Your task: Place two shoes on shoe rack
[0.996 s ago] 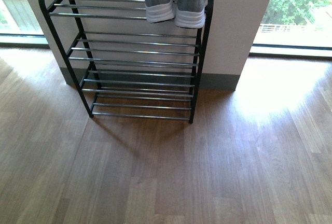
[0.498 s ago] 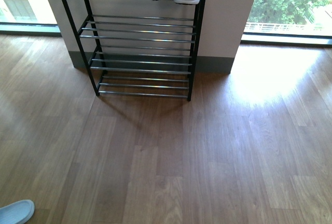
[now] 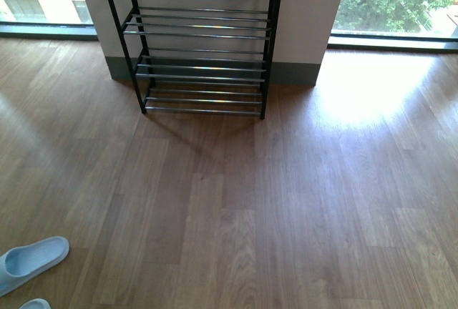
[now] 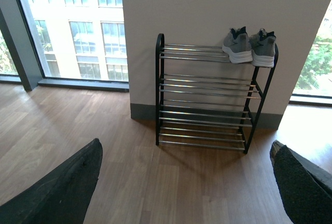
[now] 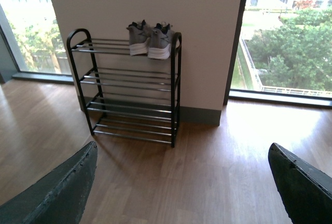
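The left gripper [image 4: 185, 147] is spread wide, its two dark padded fingers far apart at the edges of its wrist view with nothing between them. Low on the left of the front view a pale blue slipper [image 3: 32, 260] lies on the wooden floor [image 3: 236, 202], close to a second one and no part of the job.

The shoe rack [image 4: 160, 89] stands against the white wall between the windows. Its three lower tiers are bare, and the two shoes sit at the right end of the top tier: the left shoe [image 4: 237, 46] just beside the right shoe [image 4: 263, 49], both upright, with heels poking out over the front bar.

I judge them light for their bulk. The knit uppers are soft and would crumple under a pinch; the thick white soles are firmer and rubbery. The heel collar, or a grip across the sole and midfoot, looks the safest hold. The chrome bars are smooth and gapped, so a nudged sole could slide or tip.

The right gripper [image 5: 181, 149] is likewise wide and empty. The placing looks complete.
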Available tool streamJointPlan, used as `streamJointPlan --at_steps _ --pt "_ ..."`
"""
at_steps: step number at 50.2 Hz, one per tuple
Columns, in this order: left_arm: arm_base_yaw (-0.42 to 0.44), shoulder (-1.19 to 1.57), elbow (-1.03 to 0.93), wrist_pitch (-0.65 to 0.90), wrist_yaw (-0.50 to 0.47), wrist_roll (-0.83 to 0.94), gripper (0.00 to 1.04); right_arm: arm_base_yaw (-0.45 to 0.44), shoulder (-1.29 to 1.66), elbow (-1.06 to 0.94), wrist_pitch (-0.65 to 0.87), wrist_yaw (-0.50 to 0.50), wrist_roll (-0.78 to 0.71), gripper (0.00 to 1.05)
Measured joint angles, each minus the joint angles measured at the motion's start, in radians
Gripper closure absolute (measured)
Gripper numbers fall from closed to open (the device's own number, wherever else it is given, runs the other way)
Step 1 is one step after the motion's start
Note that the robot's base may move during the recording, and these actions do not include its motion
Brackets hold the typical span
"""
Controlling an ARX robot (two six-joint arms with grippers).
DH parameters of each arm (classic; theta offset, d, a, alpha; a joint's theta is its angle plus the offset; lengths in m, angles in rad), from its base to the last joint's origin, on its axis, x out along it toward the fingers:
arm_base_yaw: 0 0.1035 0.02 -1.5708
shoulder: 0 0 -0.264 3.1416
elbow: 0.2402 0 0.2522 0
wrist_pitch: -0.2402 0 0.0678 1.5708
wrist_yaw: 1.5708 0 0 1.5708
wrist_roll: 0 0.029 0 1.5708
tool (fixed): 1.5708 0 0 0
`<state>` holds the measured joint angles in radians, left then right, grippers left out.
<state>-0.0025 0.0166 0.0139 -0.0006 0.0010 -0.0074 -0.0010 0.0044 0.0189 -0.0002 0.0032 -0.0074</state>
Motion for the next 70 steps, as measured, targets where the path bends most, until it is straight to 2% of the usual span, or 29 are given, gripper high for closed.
streamJointPlan --at_steps 70 --pt "0.0 0.0 0.0 0.0 0.0 0.0 0.09 0.0 0.0 0.0 0.0 0.0 0.0 0.09"
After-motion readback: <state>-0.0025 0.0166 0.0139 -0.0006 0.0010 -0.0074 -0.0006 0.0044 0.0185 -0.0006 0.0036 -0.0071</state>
